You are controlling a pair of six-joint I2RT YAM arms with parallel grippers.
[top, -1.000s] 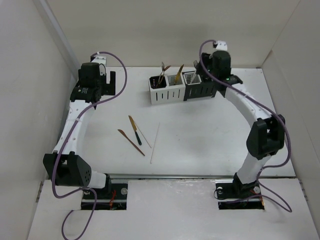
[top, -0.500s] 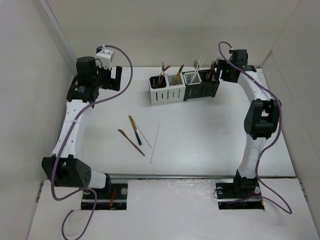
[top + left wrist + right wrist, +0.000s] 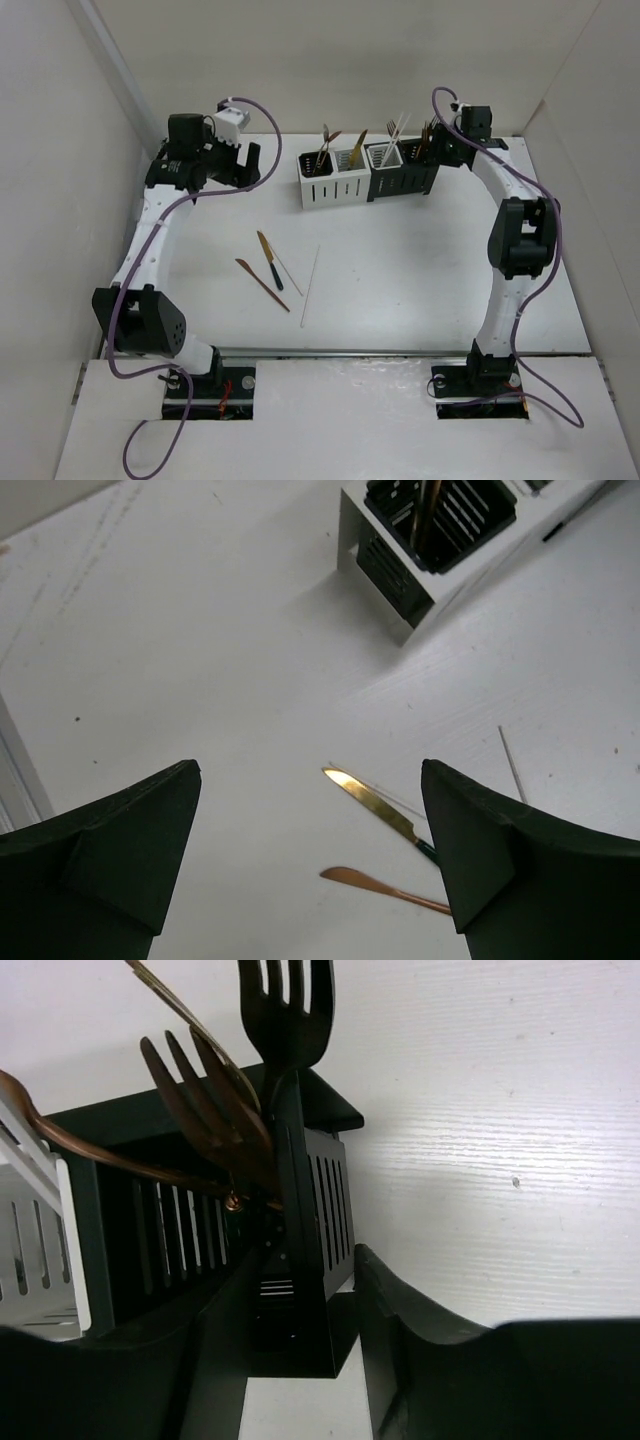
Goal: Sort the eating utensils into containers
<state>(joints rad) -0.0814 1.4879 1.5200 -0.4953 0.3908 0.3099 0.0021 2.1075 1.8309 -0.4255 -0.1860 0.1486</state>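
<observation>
My job now, as I judge it, is the gold knife (image 3: 372, 804), so my left claw (image 3: 310, 772) should drop straight over its dark handle. I would turn the fingers across the thin width and close low against the table (image 3: 400, 260), because the piece lies flat and gives little to bite. A copper piece (image 3: 378, 884) lies just beside it and a white chopstick (image 3: 512, 764) is near, with a second chopstick running close along the blade. I should pick the end that stands clearest, or I may drag a neighbour along. After that it goes up and over to the white boxes (image 3: 333, 185), blade down into a slot.

My left claw is spread wide, holds nothing and touches nothing. It hangs above bare table to the left of the white boxes. My right claw (image 3: 300, 1305) sits at the far right end of the black boxes (image 3: 405, 178), where forks (image 3: 240, 1110) already stand upright. Its fingers are parted with the box corner between them (whether they press on the wall I cannot tell) and it carries no utensil
</observation>
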